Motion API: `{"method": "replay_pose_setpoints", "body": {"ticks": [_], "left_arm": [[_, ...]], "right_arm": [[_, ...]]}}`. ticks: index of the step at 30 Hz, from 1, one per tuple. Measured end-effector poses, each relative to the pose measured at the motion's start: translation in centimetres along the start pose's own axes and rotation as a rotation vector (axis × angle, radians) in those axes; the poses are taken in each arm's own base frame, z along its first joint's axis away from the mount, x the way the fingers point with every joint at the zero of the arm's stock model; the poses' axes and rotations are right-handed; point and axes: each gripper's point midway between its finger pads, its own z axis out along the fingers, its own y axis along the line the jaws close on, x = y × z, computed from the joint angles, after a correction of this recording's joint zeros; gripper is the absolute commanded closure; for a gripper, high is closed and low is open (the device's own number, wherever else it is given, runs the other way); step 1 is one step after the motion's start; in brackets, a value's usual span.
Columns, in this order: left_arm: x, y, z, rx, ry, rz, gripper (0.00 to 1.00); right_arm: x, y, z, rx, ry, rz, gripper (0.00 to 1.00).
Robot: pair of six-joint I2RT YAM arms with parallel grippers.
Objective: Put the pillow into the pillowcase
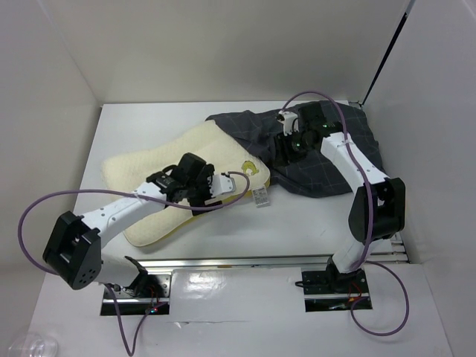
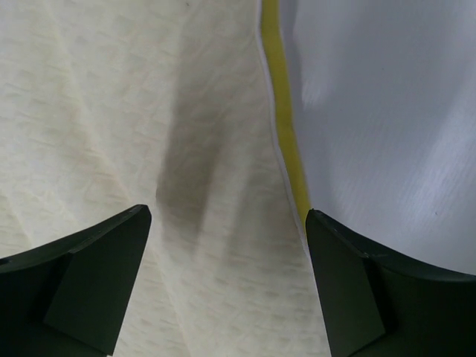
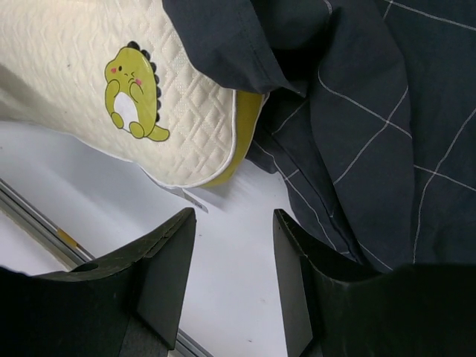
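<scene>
The bench [image 1: 149, 123] carried the pillow [image 1: 141, 167], which lay under the left tool [image 1: 217, 186]. Its corner was overlapped by the pillowcase [image 1: 238, 128] just beside the right tool [image 1: 281, 156]. Both tools hung spread and empty. The right tool should pinch only the case's top layer and lift it, while the left feeds the pillow in.

Pillow [image 1: 160, 160] lies diagonally on the white table [image 1: 134, 119], left of centre. Pillowcase [image 1: 312, 178] is crumpled at far right, and its left edge overlaps the pillow's right end. Yellow emblem [image 1: 249, 169] and white tag [image 1: 261, 197] show at that end. Left gripper [image 1: 227, 184] sits over the pillow's near right edge. Right gripper [image 1: 282, 152] is over the pillowcase, near the emblem. Jaw spread is full on the left gripper, about half on the right.
</scene>
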Motion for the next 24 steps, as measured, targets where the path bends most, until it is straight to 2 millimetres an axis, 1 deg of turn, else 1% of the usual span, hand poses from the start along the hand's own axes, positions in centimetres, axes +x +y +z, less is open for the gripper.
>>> {"method": "replay_pose_setpoints", "body": {"ticks": [2,4,7,9,14,18,19,21,22,24], "left_arm": [[-0.6,0.5,0.6,-0.019,-0.017,-0.002,0.00],[-0.9,0.3,1.6,-0.013,-0.016,-0.009,0.00],[-0.6,-0.2,3.6,0.009,0.011,-0.022,0.00],[-0.5,-0.5,4.5,0.019,0.025,-0.026,0.00],[-0.9,-0.2,5.8,-0.002,0.042,-0.047,0.00],[-1.2,0.4,6.8,-0.035,0.042,-0.049,0.08],[-1.2,0.6,7.0,-0.042,0.043,-0.049,0.16],[-1.2,0.8,7.4,-0.054,0.047,-0.056,0.25],[-1.1,0.8,7.5,-0.058,0.051,-0.059,0.41],[-1.0,0.9,7.7,-0.062,0.057,-0.062,0.58]], "right_arm": [[0.0,0.0,0.0,-0.001,0.000,0.002,0.46],[0.0,0.0,0.0,-0.002,0.000,0.002,0.46],[0.0,0.1,0.0,-0.003,0.000,0.002,0.46],[0.0,0.1,0.0,-0.005,0.000,0.003,0.46],[0.0,0.1,0.0,-0.006,0.000,0.002,0.46],[0.0,0.1,0.0,-0.006,0.000,0.002,0.46],[0.0,0.1,0.0,-0.006,0.000,0.002,0.46],[0.0,0.1,0.0,-0.006,0.000,0.002,0.46],[0.0,0.1,0.0,-0.006,0.000,0.002,0.46],[0.0,0.1,0.0,-0.006,0.000,0.002,0.46]]}}
